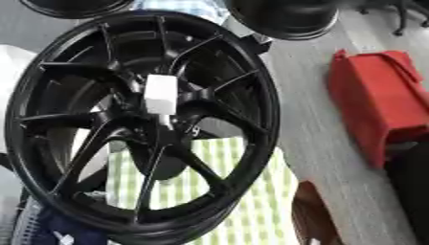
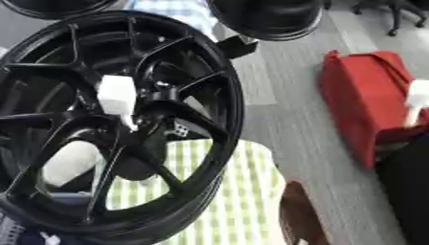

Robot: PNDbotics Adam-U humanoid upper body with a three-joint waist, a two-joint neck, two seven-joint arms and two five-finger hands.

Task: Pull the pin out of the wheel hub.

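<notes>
Though blurred, one white pin (image 1: 161,94), seemingly in one black wheel hub (image 1: 149,135); state of either hand untellable.

Your view: wheel (image 1: 142,124) stands on edge, fills left half. Pin (image 1: 161,94) sits in wheel hub (image 1: 159,119), sticking out toward you. Checked cloth (image 1: 243,201) lies behind wheel's lower part, showing through spokes. Two more wheels (image 1: 289,16) at top edge, behind. Bag (image 1: 377,103) on floor (image 1: 314,119), right of wheel, well apart. Chair legs (image 2: 394,14) top right corner.
</notes>
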